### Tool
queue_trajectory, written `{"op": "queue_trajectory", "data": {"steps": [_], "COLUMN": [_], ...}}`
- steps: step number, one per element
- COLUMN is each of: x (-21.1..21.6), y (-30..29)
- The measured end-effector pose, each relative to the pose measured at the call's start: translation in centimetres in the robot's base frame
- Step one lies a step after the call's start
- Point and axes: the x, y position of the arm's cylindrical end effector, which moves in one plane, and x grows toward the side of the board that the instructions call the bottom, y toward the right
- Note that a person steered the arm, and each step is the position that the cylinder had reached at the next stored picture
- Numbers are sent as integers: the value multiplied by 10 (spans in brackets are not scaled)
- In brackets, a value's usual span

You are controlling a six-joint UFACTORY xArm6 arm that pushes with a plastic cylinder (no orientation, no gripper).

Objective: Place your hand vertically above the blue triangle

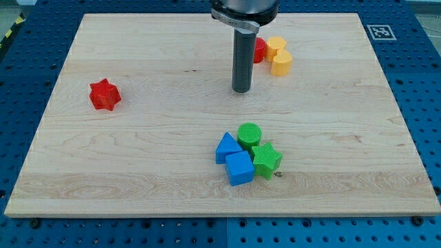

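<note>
Pale wooden board (138, 138), light grain running across, laid on a blue perforated metal table (413, 83). Black-and-white square marker (378, 32) stuck at the board's top right corner. Strip of yellow-and-black hazard tape (10, 31) just visible at the view's top left edge.

Dark straight rod coming down from the view's top, my tip (241, 90) resting on the board in the upper middle. No jaws here, nothing grasped, just a bare rod end, touching no block.

Just right of the rod: small red block (260, 49), partly hidden behind it, shape hard to tell, pressed against a yellow block (275, 47) and a second yellow block (281, 63), the pair touching.

Far out on the view's left, alone: red star-shaped block (105, 94).

Down in the lower middle, a tight cluster. Blue triangle block (227, 147) on the cluster's left, touching the blue cube (240, 168) below it. Green cylinder (249, 133) at the cluster's top, green star-shaped block (266, 160) on the right.

Tip well apart from the blue triangle, up-view of it and slightly to the right.
</note>
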Motion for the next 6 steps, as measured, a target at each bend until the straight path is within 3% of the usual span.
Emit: {"op": "queue_trajectory", "data": {"steps": [6], "x": [25], "y": [-10]}}
